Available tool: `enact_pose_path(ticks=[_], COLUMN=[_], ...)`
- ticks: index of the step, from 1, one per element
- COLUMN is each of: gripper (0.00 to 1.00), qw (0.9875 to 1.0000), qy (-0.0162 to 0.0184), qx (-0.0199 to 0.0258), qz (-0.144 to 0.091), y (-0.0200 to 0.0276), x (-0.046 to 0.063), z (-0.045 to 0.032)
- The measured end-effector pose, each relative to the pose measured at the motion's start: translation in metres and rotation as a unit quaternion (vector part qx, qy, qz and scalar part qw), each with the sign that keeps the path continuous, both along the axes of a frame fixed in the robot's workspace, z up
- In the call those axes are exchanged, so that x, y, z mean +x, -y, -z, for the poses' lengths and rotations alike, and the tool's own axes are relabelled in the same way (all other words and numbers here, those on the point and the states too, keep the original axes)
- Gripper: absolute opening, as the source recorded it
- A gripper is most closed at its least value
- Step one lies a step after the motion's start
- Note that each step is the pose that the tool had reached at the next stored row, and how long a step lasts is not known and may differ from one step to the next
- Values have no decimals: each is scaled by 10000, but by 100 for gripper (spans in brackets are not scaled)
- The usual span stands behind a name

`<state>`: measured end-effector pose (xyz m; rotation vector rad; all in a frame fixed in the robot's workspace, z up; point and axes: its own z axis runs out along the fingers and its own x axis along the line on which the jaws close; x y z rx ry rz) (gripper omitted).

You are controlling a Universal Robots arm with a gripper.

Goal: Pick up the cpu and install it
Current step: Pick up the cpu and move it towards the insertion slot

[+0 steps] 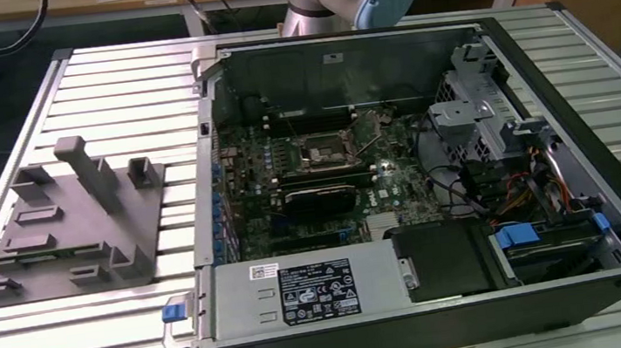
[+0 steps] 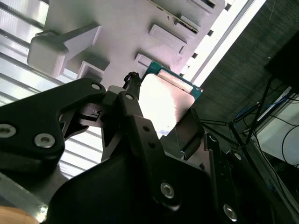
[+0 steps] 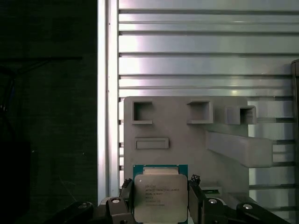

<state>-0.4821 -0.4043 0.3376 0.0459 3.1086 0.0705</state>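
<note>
1. Gripper point(image 3: 160, 186) was closed on the cpu point(image 3: 161, 198), one finger point(image 3: 127, 193) on each of two opposite edges. Metal lid faced the first wrist cam, and the green substrate rim showed along the far edge.
2. Cpu was held over the grey tray point(image 3: 187, 140). It hung clear of the tray.
3. Tray pockets and an upright post point(image 3: 238, 147) lay just beyond the cpu. The tray stood on the slatted table point(image 1: 113, 82), at the exterior view's left of the open PC case point(image 1: 333, 62).
4. Socket point(image 1: 323, 148) on the board inside the case was well apart from the tray.

Risks (judgement):
- Grip was on thin edges only, so a jolt or low clamp force could let the part slip or tilt.
- A tilted or rotated part at the socket could bend contacts.
- A low path could clip the post or the case wall.
</note>
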Motion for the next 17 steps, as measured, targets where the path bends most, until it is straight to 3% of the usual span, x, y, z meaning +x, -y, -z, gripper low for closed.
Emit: enact_pose_path(ticks=[17], gripper=[55], qw=[10000], qy=[10], qx=[0], qz=[0], y=[0], x=[0], z=[-226])
